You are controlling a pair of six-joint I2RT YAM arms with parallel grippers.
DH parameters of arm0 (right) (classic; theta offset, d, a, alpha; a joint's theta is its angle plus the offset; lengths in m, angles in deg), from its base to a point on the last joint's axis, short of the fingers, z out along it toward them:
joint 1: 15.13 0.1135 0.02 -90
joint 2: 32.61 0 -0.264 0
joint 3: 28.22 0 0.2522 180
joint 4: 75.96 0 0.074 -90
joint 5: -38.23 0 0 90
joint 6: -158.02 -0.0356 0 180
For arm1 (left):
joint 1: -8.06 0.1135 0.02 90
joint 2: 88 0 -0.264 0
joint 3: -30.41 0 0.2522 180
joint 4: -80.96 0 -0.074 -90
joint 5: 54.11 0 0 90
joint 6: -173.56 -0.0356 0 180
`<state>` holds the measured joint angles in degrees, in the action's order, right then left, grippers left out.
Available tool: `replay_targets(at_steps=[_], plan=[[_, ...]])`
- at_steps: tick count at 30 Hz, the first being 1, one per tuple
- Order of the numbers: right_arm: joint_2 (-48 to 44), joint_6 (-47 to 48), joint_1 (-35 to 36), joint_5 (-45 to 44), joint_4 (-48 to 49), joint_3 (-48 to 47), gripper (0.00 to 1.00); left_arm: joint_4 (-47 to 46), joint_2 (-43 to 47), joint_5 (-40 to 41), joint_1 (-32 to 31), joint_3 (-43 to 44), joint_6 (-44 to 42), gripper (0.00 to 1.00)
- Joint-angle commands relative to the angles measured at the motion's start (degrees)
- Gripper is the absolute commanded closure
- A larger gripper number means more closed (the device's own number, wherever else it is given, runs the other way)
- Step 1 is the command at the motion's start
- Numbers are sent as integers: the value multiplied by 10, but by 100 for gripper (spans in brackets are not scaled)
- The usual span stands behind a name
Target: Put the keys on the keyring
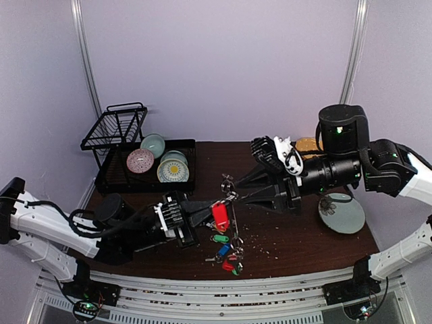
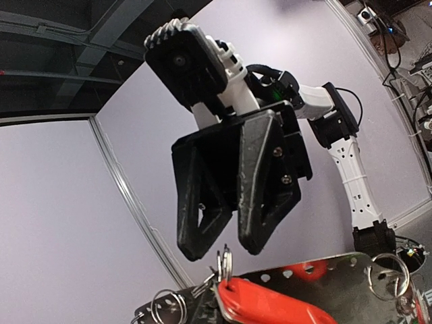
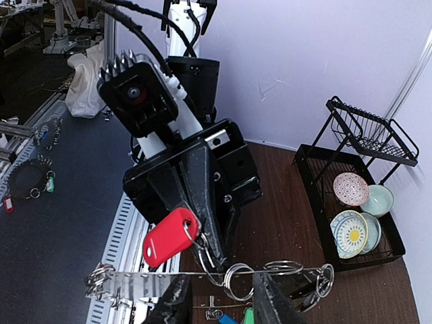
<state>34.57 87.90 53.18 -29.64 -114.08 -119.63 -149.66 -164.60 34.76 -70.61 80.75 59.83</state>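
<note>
Left gripper (image 1: 210, 210) is seen clamped fully shut at mid-table, raised off the surface, with the red-tagged key (image 1: 220, 217) hanging at its fingertips; in the right wrist view that red tag (image 3: 170, 236) is pinned against the closed black fingers (image 3: 200, 196). Right gripper (image 1: 237, 192) is faced toward it from the right, tips nearly meeting; a clear gap is shown between its two fingers (image 3: 270, 300), so it is partly open. The keyring (image 3: 202, 274) is seen as a flat metal strip with holes, lying crosswise between the two grippers, with small split rings (image 3: 237, 280) strung along it, passing just above the right fingertips; contact there cannot be told. More keys (image 1: 228, 253) with green, blue and red tags hang or lie below on the dark wooden table (image 1: 290, 236). A dish rack (image 1: 145, 162) with patterned plates is placed at rear left, a grey-green plate (image 1: 341, 213) at right.
</note>
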Motion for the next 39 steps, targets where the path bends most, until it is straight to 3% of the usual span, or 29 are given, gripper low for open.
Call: replay_targets(at_steps=[1,20,27,34,39], plan=[[-5,11,-3,9,-25,-15,67,11,22,0,5,28,35,100],[8,8,-3,11,-2,-25,77,55,43,-27,5,34,52,100],[16,17,-3,11,-7,-21,74,56,45,-31,5,34,53,100],[19,18,-3,28,-6,-20,97,53,43,-28,5,36,51,100],[16,10,-3,39,2,-12,100,54,43,-28,5,36,50,100]])
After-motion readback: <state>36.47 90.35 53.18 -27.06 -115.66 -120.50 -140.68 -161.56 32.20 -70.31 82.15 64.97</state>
